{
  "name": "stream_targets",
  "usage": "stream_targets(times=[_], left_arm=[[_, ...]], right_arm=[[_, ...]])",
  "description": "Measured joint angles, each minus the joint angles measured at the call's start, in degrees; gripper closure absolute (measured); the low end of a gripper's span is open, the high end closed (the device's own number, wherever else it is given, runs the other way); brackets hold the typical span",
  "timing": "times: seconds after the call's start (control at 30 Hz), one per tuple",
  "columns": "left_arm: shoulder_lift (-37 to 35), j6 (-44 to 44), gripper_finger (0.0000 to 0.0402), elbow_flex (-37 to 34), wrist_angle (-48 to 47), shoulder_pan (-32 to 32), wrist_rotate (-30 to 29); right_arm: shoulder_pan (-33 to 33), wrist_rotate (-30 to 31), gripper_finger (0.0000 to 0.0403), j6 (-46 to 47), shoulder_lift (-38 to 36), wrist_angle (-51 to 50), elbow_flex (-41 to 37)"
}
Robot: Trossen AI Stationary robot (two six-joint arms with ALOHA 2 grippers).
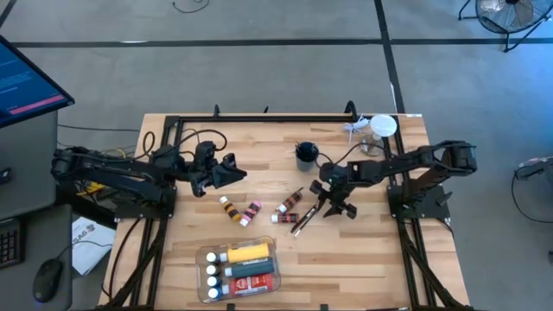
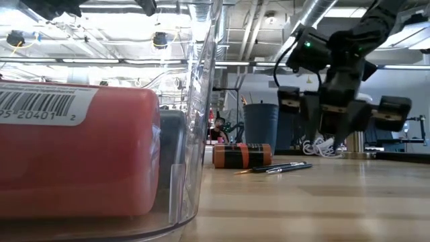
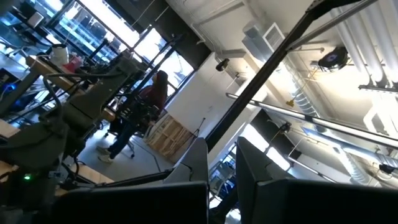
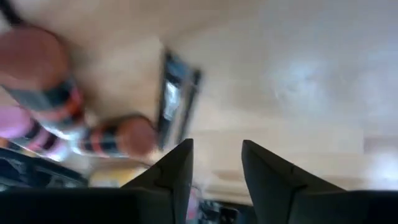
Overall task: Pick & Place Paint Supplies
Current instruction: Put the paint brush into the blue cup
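Observation:
Two thin dark-handled brushes (image 1: 300, 222) lie side by side on the wooden table and also show in the low view (image 2: 275, 168) and the right wrist view (image 4: 176, 99). Small paint tubes lie near them: two (image 1: 289, 205) beside the brushes, two (image 1: 229, 208) (image 1: 252, 212) farther left. My right gripper (image 1: 335, 205) is open and empty, hovering just right of the brushes, fingers pointing down (image 4: 216, 168). My left gripper (image 1: 232, 173) is open and empty, raised over the table's left half, its camera facing the ceiling (image 3: 222, 180).
A clear tray (image 1: 205, 257) at the near edge holds a yellow bottle (image 1: 248, 251), a red one (image 2: 74, 154) and others. A black cup (image 1: 305, 155) stands at mid-table. A clear jar with white lid (image 1: 381, 128) stands at the far right. A black frame rail (image 1: 259, 118) runs along the far edge.

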Motion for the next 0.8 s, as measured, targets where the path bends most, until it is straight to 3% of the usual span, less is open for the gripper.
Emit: stream_targets(times=[0.43, 0.8], left_arm=[[0.02, 0.37, 0.04, 0.0, -0.04, 0.02, -0.91], [0.04, 0.55, 0.04, 0.0, -0.15, 0.04, -1.57]], right_arm=[[-2.78, 6.53, 0.0244, -0.22, 0.03, 3.78, 0.09], [-0.82, 7.28, 0.0251, -0.73, 0.06, 3.64, 0.09]])
